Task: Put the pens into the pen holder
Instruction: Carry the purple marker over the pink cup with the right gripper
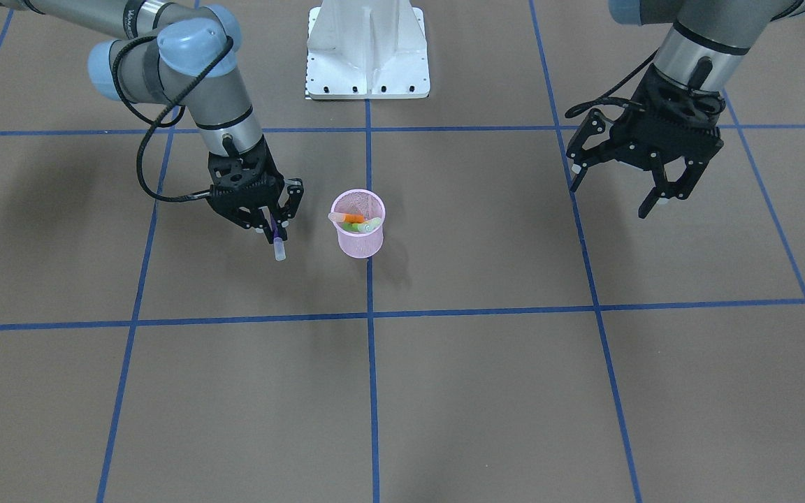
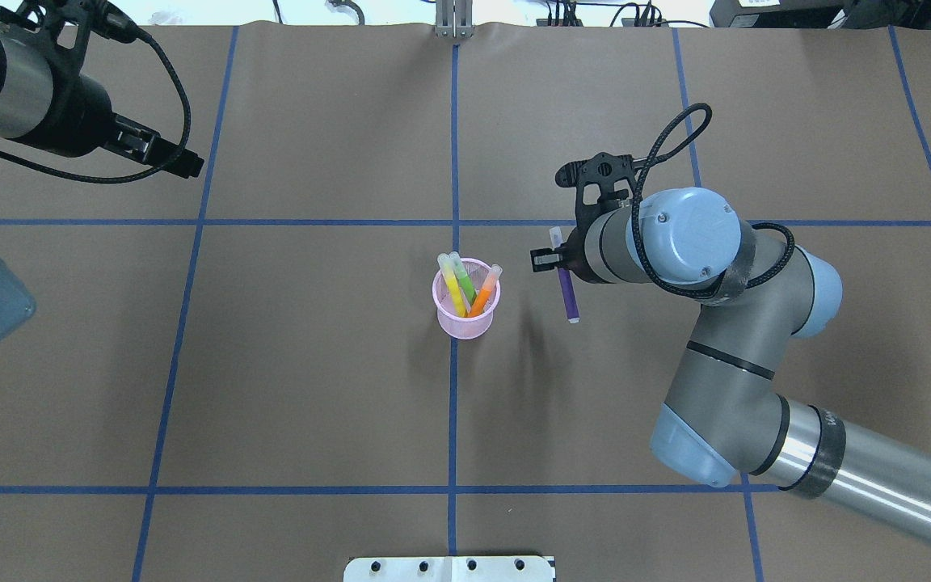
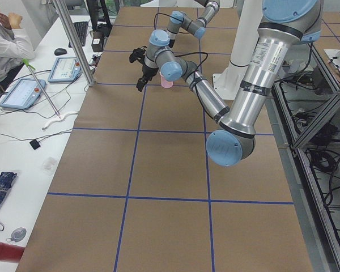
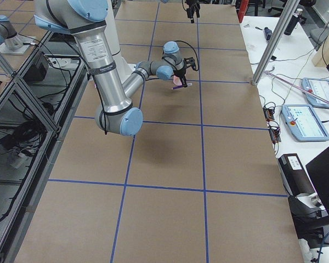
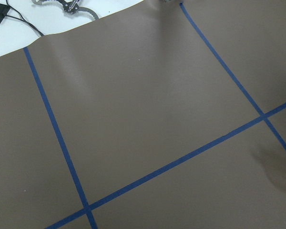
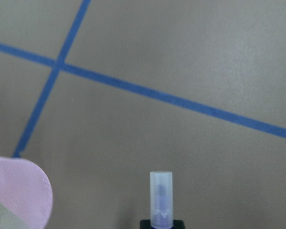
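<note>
The pink mesh pen holder (image 2: pixel 466 311) stands at the table's middle on a blue line. A yellow pen (image 2: pixel 453 283), a green pen (image 2: pixel 464 279) and an orange pen (image 2: pixel 486 291) lean inside it. My right gripper (image 1: pixel 271 227) hovers just beside the holder (image 1: pixel 358 234), shut on a purple pen (image 1: pixel 275 237) whose whitish cap (image 6: pixel 160 200) points away from the wrist. The holder's rim (image 6: pixel 24 186) shows at the lower left of the right wrist view. My left gripper (image 1: pixel 615 195) hangs open and holds nothing, far off to the robot's left.
The white robot base plate (image 1: pixel 367 49) sits at the table's robot side. Blue tape lines (image 1: pixel 369 349) grid the brown surface. Desks with tablets (image 3: pixel 22 93) and a seated person (image 3: pixel 3 39) flank the far side; metal frames (image 4: pixel 22 109) stand behind the robot.
</note>
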Tool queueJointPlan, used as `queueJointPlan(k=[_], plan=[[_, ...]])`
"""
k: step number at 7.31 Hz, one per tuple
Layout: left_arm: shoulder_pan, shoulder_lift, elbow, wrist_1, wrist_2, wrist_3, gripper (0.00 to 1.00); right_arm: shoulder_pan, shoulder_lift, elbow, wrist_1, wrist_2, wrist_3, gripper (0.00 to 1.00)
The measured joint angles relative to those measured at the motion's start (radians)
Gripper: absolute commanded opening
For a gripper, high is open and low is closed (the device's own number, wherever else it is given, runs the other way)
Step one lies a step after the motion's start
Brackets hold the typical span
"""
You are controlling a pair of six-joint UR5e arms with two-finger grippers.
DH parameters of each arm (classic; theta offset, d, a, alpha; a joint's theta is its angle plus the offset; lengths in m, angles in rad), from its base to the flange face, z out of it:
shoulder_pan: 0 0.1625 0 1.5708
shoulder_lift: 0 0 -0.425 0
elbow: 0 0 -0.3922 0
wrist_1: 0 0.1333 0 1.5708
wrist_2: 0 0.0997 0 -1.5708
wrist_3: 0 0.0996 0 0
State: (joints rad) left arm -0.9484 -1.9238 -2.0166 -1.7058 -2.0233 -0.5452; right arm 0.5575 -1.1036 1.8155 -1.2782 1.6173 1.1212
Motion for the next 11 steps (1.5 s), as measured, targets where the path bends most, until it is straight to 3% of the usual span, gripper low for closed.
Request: queueJointPlan(k=[3, 6, 8, 10, 11], plan=[[0.001, -0.002, 0.027, -0.002, -0.002, -0.012, 0.99, -0.047, 0.062, 0.067, 0.002, -0.360, 0.352, 0.00], [0.003, -0.001, 0.037, -0.003, -0.007, -0.017, 1.00, -0.222, 0.119, 0.011, -0.001, -0.742, 0.488, 0.00], [0.003, 0.001, 0.040, -0.003, -0.009, -0.019, 1.00, -0.288, 0.123, -0.040, -0.007, -0.891, 0.457, 0.00], [0.003, 0.004, 0.041, -0.003, -0.009, -0.019, 1.00, -0.317, 0.123, -0.083, -0.012, -0.975, 0.391, 0.00], [0.003, 0.004, 0.042, -0.002, -0.009, -0.019, 1.00, -0.323, 0.126, -0.103, -0.013, -1.001, 0.375, 0.44]])
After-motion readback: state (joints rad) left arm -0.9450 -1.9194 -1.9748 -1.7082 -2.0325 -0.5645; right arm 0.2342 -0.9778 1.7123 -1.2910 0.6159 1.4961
